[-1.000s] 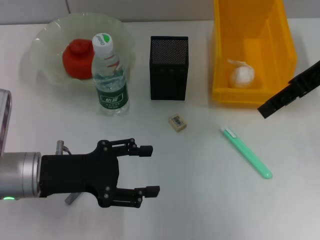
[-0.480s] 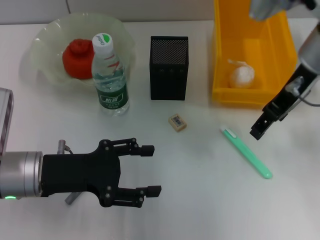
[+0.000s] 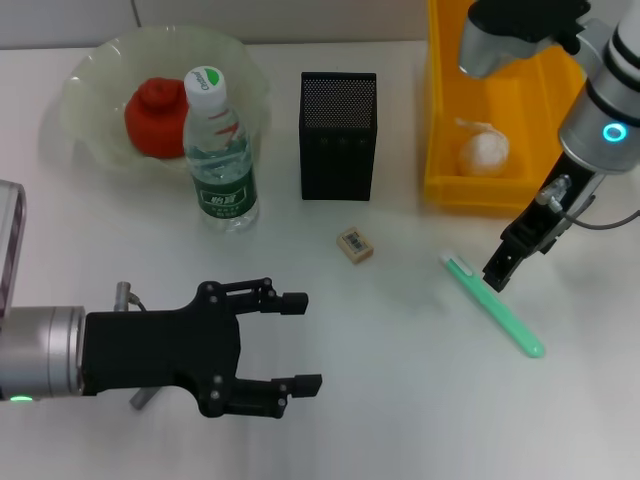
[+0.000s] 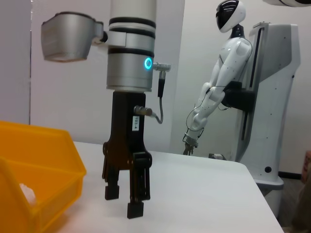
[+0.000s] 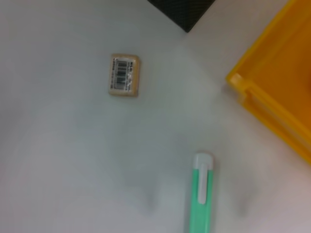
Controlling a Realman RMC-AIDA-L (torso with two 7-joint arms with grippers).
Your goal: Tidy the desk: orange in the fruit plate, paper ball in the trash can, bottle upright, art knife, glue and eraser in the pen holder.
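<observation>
Fingers (image 4: 131, 206) wide open and empty, the right gripper (image 3: 499, 272) hangs just above the green art knife's (image 3: 492, 304) white end. Its wrist view clearly shows the eraser's (image 5: 124, 74) barcode. Well left of the knife, the left gripper (image 3: 296, 340) hovers spread wide over the worktop (image 3: 400, 400).

Right gripper (image 3: 499, 273) over green pen (image 3: 492, 303)

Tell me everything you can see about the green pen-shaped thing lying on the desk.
The green pen-shaped thing is a slim, mint-green stick that looks plastic, with a white clip and cap end pointing toward the pen holder side. It lies flat and diagonal on the white desk, in front of the yellow bin. The right pincer hovers by its clip end; contact is unclear.
</observation>
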